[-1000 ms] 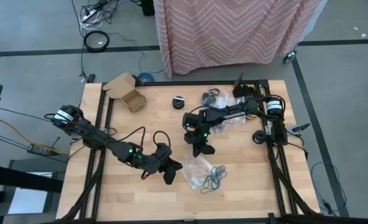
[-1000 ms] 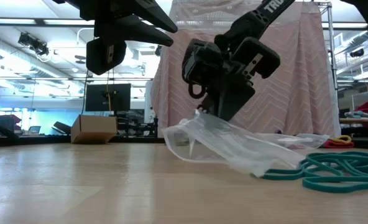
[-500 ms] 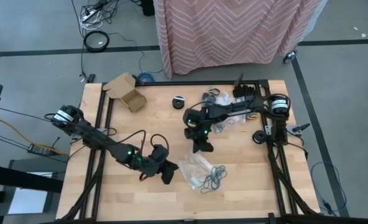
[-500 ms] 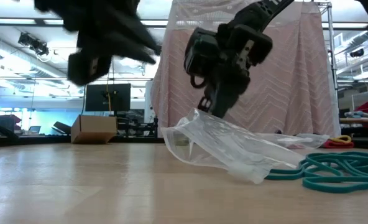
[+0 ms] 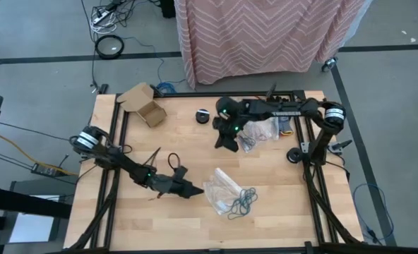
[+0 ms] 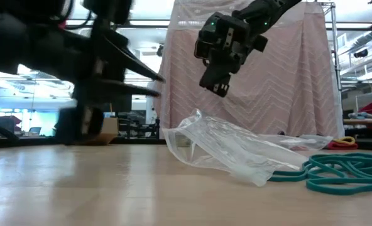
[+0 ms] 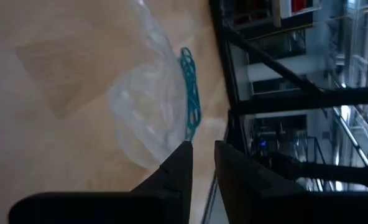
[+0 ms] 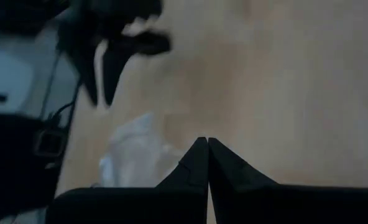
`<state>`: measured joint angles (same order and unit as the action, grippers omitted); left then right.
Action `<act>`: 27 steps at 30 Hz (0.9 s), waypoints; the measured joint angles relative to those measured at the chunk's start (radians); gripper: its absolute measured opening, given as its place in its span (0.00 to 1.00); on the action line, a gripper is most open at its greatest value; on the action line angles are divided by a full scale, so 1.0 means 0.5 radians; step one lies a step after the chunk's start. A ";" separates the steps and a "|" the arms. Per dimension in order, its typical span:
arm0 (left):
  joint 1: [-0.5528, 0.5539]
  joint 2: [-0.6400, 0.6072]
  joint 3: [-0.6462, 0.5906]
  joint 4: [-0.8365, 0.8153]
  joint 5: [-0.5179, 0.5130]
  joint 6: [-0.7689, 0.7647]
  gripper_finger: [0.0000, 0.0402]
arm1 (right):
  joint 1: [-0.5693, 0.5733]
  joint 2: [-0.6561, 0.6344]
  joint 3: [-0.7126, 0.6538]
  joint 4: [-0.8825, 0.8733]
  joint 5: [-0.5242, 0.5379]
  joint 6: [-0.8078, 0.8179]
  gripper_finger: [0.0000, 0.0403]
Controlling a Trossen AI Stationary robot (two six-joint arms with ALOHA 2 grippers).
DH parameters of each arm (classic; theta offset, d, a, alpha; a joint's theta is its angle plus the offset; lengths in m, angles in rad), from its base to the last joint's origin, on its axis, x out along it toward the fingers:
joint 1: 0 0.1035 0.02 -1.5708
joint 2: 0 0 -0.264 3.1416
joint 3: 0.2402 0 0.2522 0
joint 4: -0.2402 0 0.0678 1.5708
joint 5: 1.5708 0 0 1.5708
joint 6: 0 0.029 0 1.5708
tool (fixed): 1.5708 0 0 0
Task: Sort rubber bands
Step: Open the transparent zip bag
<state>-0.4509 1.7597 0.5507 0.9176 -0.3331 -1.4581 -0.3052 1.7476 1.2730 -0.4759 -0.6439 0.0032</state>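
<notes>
A clear plastic bag point(image 5: 222, 187) lies flat on the wooden table near its front middle. A tangle of teal rubber bands point(image 5: 243, 203) rests on the table against the bag's right side, also in the low view point(image 6: 337, 171). My left gripper point(image 5: 198, 192) hovers low just left of the bag, fingers level and pointing at it. The fingers stand a little open with nothing between them point(image 7: 201, 144). My right gripper point(image 5: 222, 144) hangs high over the table's far middle, shut and empty point(image 8: 202, 140), well clear of the bag point(image 6: 230, 147).
More crinkly clear bags point(image 5: 260, 130) lie at the far right under my right arm, with dark loops point(image 5: 239, 108) behind them. A small black disc point(image 5: 203, 116) and an open cardboard box point(image 5: 142, 102) sit at the far edge. Bare wood lies between the two grippers.
My right gripper has risen from the top of the clear bag and swung toward the table's far edge; the bag stays on the table. My left gripper has sunk toward the table and rolled, its fingers now level and pointing at the bag.
</notes>
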 joint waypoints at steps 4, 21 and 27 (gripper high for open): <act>0.014 0.123 0.126 -0.061 0.045 -0.033 0.21 | -0.110 -0.133 -0.077 0.016 0.193 0.097 0.00; -0.015 0.181 0.194 -0.245 0.082 -0.372 0.27 | -0.332 -0.747 -0.918 0.269 0.101 0.480 0.18; -0.020 0.180 0.194 -0.264 0.182 -0.411 0.28 | -0.237 -0.751 -1.027 0.296 0.074 0.600 0.27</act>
<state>-0.4610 1.8500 0.6476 0.7854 -0.2418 -1.6634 -0.4235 1.3720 0.7594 -0.3276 -0.6068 0.3033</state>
